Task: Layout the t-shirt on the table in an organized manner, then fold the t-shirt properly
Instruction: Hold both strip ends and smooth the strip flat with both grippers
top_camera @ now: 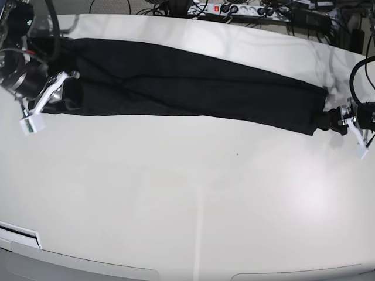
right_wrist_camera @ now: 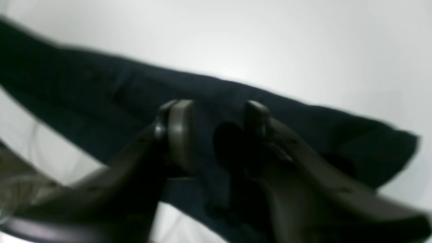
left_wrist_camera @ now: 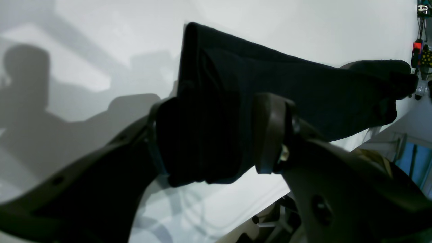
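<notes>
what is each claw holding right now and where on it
The left claw holds nothing; its fingers are part open over one end of the t-shirt. The right claw sits over the other end, fingers apart; the blur hides whether it holds cloth.

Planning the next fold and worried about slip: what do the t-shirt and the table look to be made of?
The t-shirt: soft matte black fabric, probably a cotton-like knit; it creases, drapes and bunches below the left gripper. The table: hard, smooth, glossy off-white top, perhaps laminate; it shows sheen and shadows, so likely slick.
</notes>
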Robot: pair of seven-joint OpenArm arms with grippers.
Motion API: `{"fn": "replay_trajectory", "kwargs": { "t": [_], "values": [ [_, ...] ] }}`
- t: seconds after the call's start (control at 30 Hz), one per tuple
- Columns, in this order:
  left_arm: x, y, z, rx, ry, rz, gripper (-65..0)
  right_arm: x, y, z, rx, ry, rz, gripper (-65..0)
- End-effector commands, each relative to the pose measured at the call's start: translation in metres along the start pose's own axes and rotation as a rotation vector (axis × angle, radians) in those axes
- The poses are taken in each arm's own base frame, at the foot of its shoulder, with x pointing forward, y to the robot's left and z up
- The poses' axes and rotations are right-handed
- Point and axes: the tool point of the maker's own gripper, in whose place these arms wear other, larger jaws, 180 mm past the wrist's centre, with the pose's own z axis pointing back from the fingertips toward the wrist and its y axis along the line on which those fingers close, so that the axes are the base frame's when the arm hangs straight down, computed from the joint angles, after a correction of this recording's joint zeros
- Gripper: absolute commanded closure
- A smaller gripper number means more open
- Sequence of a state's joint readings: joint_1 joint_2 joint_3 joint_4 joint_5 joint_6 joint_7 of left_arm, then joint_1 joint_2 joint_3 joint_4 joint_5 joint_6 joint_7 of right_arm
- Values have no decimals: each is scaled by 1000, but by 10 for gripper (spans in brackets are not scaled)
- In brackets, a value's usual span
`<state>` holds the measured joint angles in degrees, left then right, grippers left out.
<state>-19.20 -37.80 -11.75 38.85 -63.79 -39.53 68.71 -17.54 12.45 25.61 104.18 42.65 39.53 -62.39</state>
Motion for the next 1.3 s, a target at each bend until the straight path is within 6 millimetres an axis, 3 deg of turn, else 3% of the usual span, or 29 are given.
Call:
{"fn": "replay_trajectory", "kwargs": {
  "t": [0.0, 0.03, 0.23, 0.43, 0.7, 1.0, 1.13, 1.27],
  "values": [
    [23, 1, 14, 8, -70, -26, -349, 6, 1, 0, 6, -33, 2, -70],
    [26, 0, 14, 8, -87, -26, -350, 2, 1, -4, 7, -34, -16, -1],
    [28, 3, 14, 19, -99, -31, -393, -37, -25, -25, -63, 27, -92, 0],
    [21, 11, 13, 56, -89, -39, -393, -69, -32, -44, -35, 101, -199, 0],
    [-9, 24, 2, 95, -72, -21, -393, -72, -32, -46, -28, 107, -212, 0],
    [-25, 40, -3, 177, -36, -70, -393, -70, -31, -46, -25, 100, -216, 0],
    [-34, 33, -11, 147, -13, -50, -393, -66, -29, -46, -7, 77, -231, 0],
    [-45, 13, -26, 56, 28, 0, -392, -66, -29, -46, -7, 78, -231, 0]
  ]
}}
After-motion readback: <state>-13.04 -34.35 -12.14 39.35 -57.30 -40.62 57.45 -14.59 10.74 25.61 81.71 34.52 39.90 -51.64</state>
